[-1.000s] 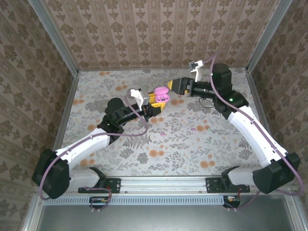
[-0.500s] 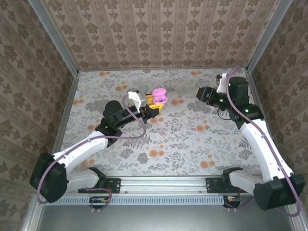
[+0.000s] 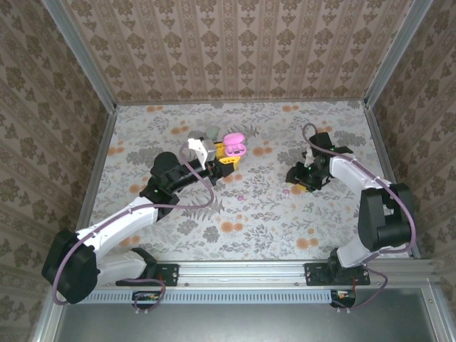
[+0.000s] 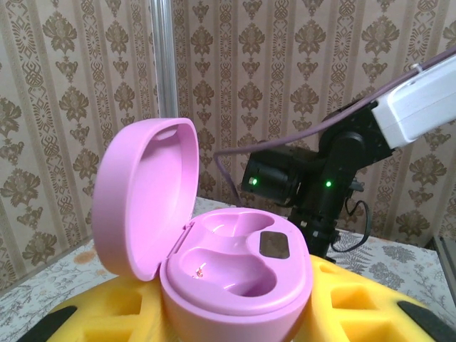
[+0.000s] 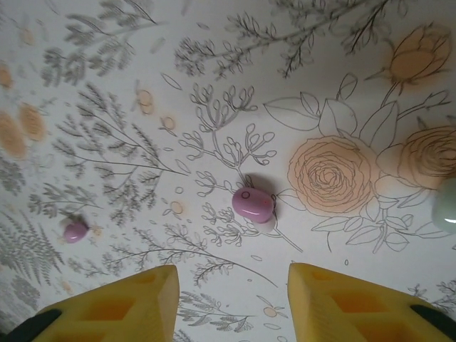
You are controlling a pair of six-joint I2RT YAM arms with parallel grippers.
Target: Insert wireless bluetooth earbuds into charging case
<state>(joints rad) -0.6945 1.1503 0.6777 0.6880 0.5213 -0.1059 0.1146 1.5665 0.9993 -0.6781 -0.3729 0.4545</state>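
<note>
The pink charging case [image 3: 234, 144] is raised above the table with my left gripper [image 3: 226, 152] shut on it. In the left wrist view the case [image 4: 235, 274] sits between the yellow pads [image 4: 85, 317], its lid [image 4: 142, 192] open and both sockets empty. My right gripper [image 3: 300, 178] is low over the table, pointing down, and open. In the right wrist view one pink-purple earbud [image 5: 253, 203] lies on the cloth just beyond the gap between the fingers [image 5: 117, 306]. A second earbud [image 5: 75, 231] lies farther left, and also shows from above [image 3: 241, 197].
A grey-green rounded case [image 3: 213, 132] lies just behind the left gripper. A pale mint object [image 5: 446, 203] touches the right edge of the right wrist view. The right arm [image 4: 320, 178] stands beyond the open case. Patterned walls enclose the floral table [image 3: 178, 214].
The right arm swung away from the pink case, out to the right and down to the table, and now hovers over an earbud. The left gripper kept the case almost still.
</note>
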